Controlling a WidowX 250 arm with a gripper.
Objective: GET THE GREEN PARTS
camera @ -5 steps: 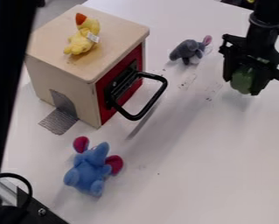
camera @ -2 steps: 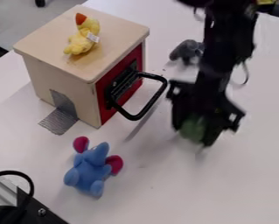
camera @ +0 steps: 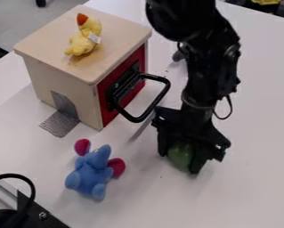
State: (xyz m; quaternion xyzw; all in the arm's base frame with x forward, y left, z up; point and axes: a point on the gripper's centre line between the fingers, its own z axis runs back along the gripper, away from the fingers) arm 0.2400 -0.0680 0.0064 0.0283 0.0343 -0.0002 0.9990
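Observation:
My black gripper (camera: 180, 161) hangs over the white table to the right of the blue elephant toy, shut on a green object (camera: 180, 156). The green object is held between the two fingers, with its rounded lower part showing and its upper part hidden by the gripper.
A wooden box (camera: 60, 75) with a red door and a protruding black handle (camera: 145, 116) stands left of the arm. On its top lies a yellow duck toy (camera: 84, 38). A blue elephant toy (camera: 90, 171) lies in front; a grey toy (camera: 178, 56) is mostly behind the arm.
From the right side of the table, my gripper has moved left and toward the front with the green object in it. The arm now covers most of the grey toy.

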